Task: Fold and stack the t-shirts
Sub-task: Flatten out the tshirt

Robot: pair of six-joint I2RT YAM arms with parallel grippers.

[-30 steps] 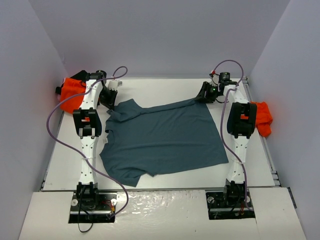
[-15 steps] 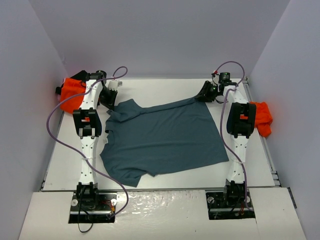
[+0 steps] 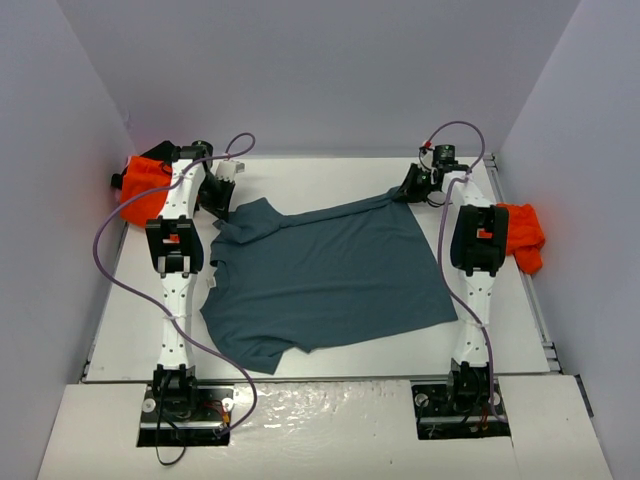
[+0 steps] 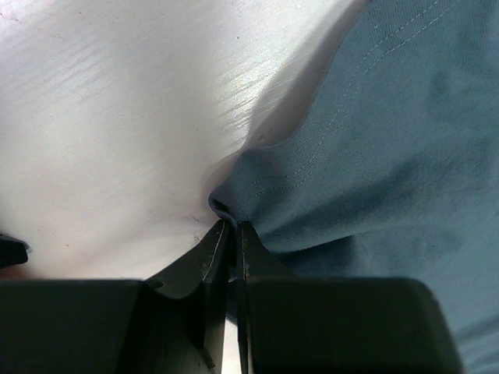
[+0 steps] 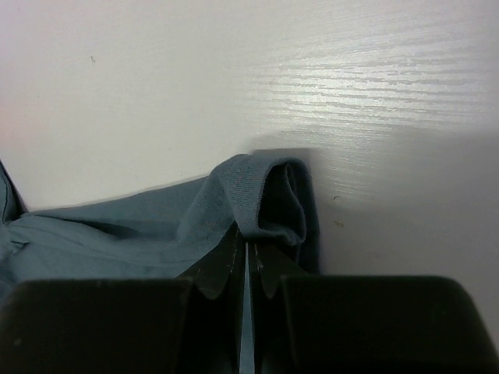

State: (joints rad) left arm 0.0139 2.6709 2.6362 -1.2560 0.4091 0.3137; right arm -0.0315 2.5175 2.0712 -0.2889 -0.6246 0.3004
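A slate-blue t-shirt [image 3: 330, 275] lies spread over the middle of the white table. My left gripper [image 3: 222, 205] is shut on its far left corner, and the cloth [image 4: 374, 156] bunches right at the fingertips [image 4: 231, 234]. My right gripper [image 3: 408, 190] is shut on the far right corner, where a folded hem [image 5: 265, 202] sticks up from the closed jaws [image 5: 248, 249]. Two bright orange t-shirts lie crumpled, one [image 3: 142, 185] at the far left wall and one [image 3: 522, 235] at the right edge. A black t-shirt [image 3: 160, 152] peeks out behind the left orange one.
Grey walls close in the table [image 3: 320, 170] on the left, back and right. Both arm bases stand at the near edge, with purple cables [image 3: 105, 250] looping beside the arms.
My right gripper has closed on the far right corner of the blue t-shirt. The left arm has stayed still.
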